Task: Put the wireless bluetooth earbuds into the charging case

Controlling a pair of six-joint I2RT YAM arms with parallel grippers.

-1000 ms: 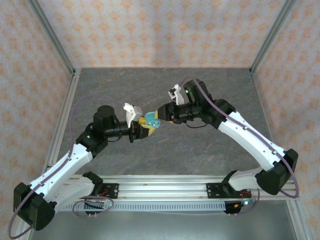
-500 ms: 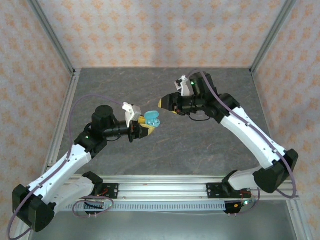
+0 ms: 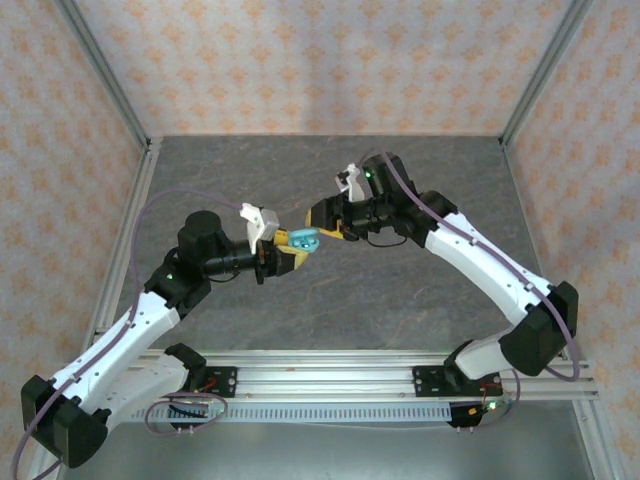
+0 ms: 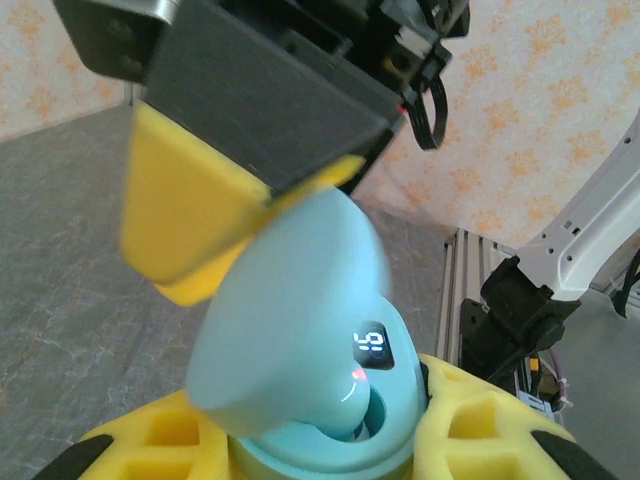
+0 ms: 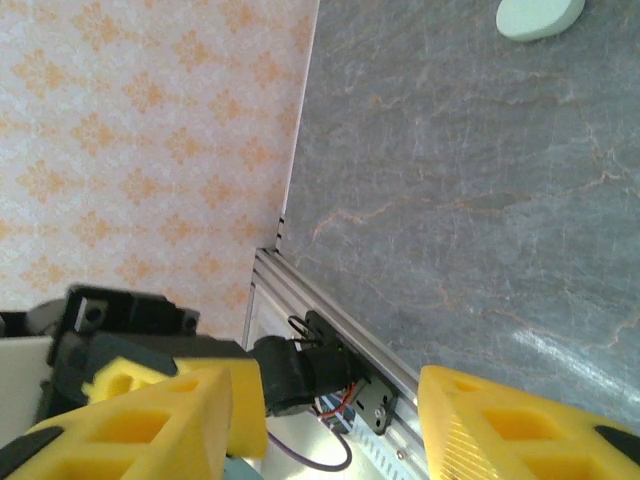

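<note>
We see left gripper (image 3: 290, 250) pinching charging case (image 4: 300, 320), lid up, in air over table (image 3: 400, 300) centre. Case pokes out at 2 o'clock from left fingertips. Right gripper (image 5: 340, 400) jaws spread, at case's 1 o'clock, one pad (image 4: 190, 220) right at lid. Can't tell if earbuds are seated.

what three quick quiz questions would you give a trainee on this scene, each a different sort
1. True or false: the left gripper is clamped on the light-blue charging case.
2. Multiple choice: the case's lid is A) hinged open, B) snapped shut, C) taken off.
3. Short answer: what lies between the fingers of the right gripper?

Key: 1 true; 2 A; 3 nothing, its jaws stand open.
</note>
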